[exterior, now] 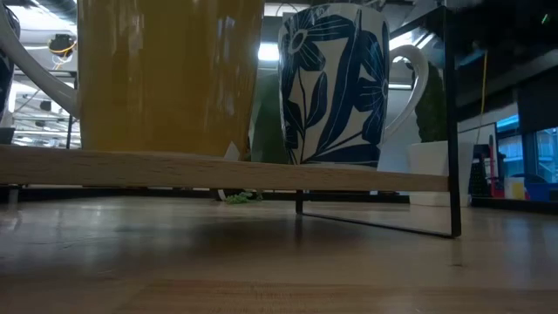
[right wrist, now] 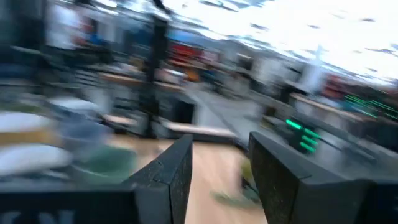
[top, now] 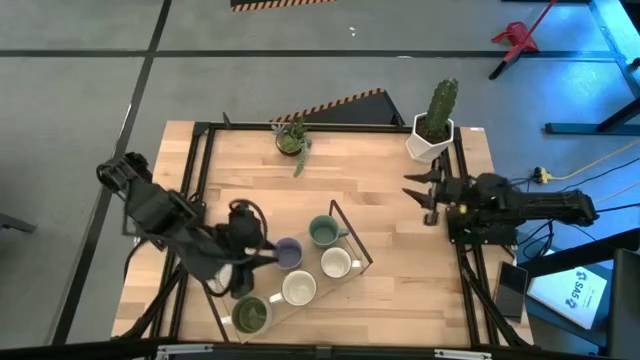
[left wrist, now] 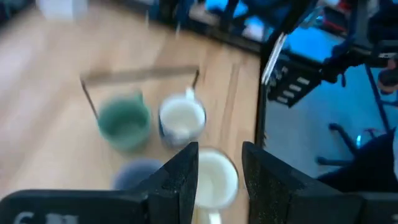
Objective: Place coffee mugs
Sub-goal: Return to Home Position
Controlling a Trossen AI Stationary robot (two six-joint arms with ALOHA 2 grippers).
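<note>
In the high view the mugs stand upright on a wooden board with a black wire frame [top: 352,235] near the table's near edge. They are a teal mug [top: 322,232], a lavender mug [top: 288,253], two white mugs [top: 335,264] [top: 299,289] and an olive mug [top: 250,315]. Another white mug [top: 222,280] shows partly under the left arm. My left gripper [top: 265,256] hovers open just left of the lavender mug. Its wrist view shows a white mug [left wrist: 214,177] beyond the open gripper [left wrist: 219,149]. My right gripper [top: 412,190] is moving fast, part open, at the table's right side, holding nothing [right wrist: 219,140].
A white hexagonal cactus pot [top: 432,135] stands at the far right corner, close to the right gripper. A small green plant [top: 292,140] sits at the far edge. Bare wood lies between the plants and the board. The low view shows two mugs close up on the board [exterior: 227,170].
</note>
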